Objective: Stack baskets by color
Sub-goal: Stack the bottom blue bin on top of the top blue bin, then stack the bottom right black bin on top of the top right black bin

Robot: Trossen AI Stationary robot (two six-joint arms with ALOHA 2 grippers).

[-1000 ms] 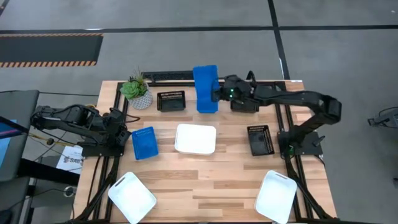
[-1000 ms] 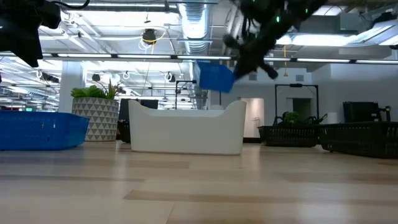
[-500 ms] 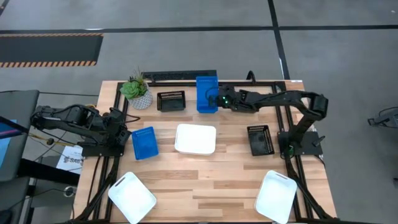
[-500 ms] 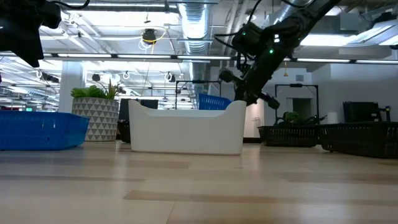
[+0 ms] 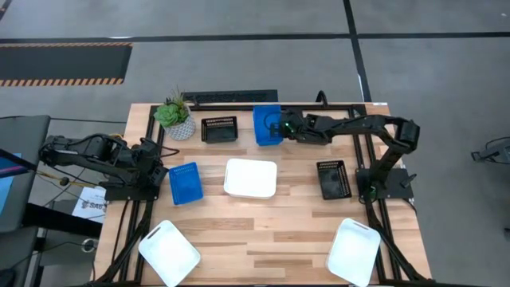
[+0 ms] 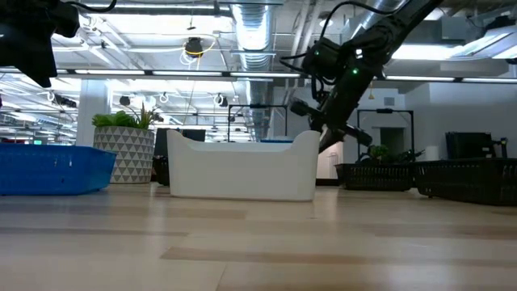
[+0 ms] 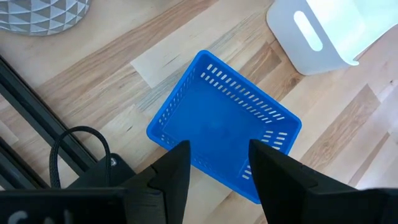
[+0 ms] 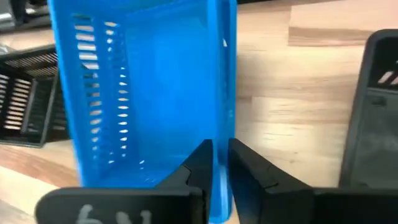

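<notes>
A blue basket (image 5: pixel 267 125) sits slightly tilted at the far middle, and my right gripper (image 8: pixel 221 171) is opening around its right wall. A second blue basket (image 5: pixel 185 182) lies at the left, below my open left gripper (image 7: pixel 217 171), which hangs over it and touches nothing. One white basket (image 5: pixel 250 178) sits at the centre, and two more sit at the near left (image 5: pixel 168 253) and near right (image 5: pixel 354 250). Three black baskets rest on the table, two at the far side (image 5: pixel 219 129) and one at the right (image 5: pixel 333 178). My right gripper straddles the blue basket's right side wall (image 8: pixel 222 124) with one finger (image 8: pixel 199 165) inside the basket and the other outside. It comes from the table's right, slanting down. The basket is still slightly tilted.
A green plant in a white pot (image 5: pixel 175 116) stands at the far left, beside a far black basket. A dark rail (image 5: pixel 231 97) runs along the far edge. Bare wood lies between the centre white basket and the near edge.
My right gripper has come down at the far middle with the blue basket. The basket was raised and tipped on end. It has since swung nearly level and been lowered beside a far black basket.
</notes>
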